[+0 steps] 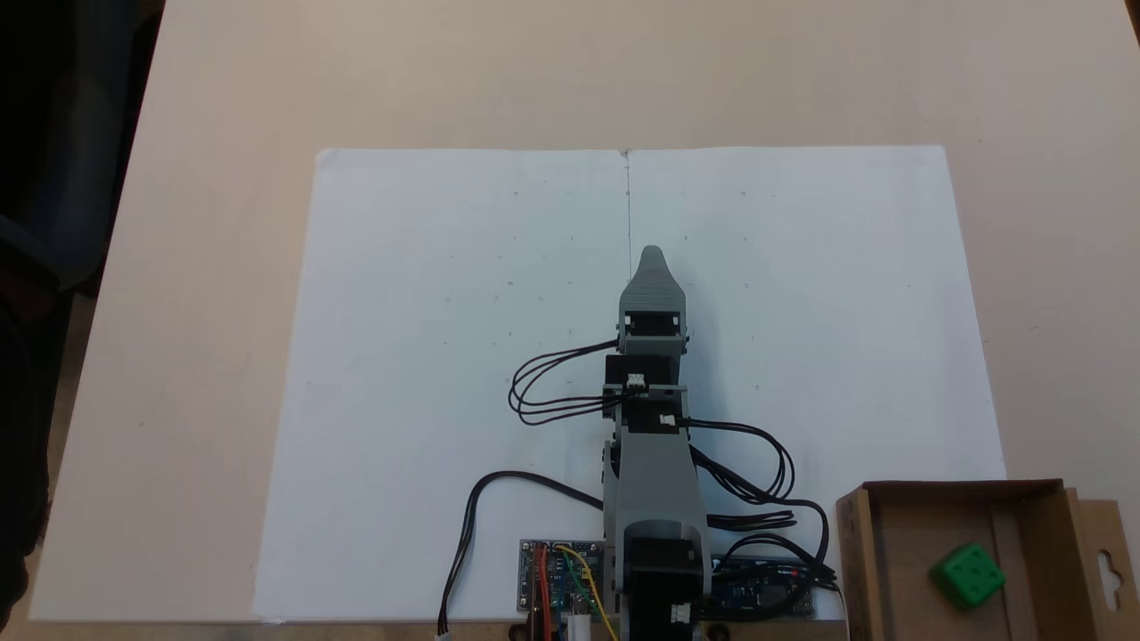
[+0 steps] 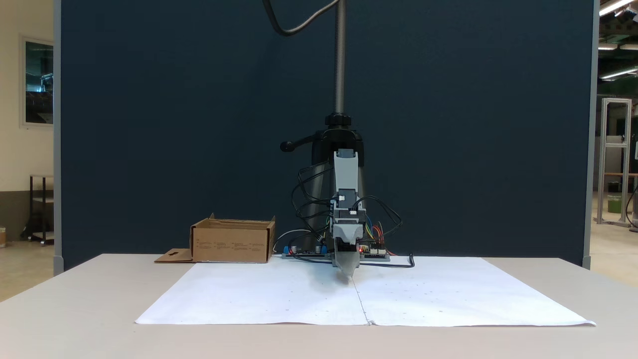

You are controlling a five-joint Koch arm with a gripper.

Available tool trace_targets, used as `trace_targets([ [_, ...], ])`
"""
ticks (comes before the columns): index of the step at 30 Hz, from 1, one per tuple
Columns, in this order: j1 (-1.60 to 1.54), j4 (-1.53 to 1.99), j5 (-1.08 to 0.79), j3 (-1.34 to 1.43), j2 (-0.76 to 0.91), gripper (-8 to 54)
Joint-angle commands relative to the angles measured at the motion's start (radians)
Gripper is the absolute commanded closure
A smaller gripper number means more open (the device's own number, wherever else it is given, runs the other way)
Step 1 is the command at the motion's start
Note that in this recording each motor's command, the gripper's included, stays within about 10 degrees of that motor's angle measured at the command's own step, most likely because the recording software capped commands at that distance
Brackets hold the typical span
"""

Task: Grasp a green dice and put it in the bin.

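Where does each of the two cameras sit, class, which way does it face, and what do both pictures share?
One fixed view: high above the table, behind the arm's base, looking down; it shows the arm from above, the hand, the green dice inside the bin.
The other fixed view: low, at table height, opposite the arm, facing it; it shows the arm head-on, its hand near the white paper.
Shared: arm, paper, bin, circuit boards.

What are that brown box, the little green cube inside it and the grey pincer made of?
The box looks like plain matte cardboard: brown, with raw cut edges and a folded flap. The green cube seems moulded plastic, smooth with rounded edges. The pincer looks like matte grey plastic, possibly 3D-printed, though the finish is too small to confirm.
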Motion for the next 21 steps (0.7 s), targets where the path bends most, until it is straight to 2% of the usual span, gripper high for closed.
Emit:
trace_targets([
  [1, 0.011, -0.168, -0.057, 0.075, 0.118, 2.0],
  [21, 0.021, -0.510, -0.060, 0.075, 0.118, 1.7],
])
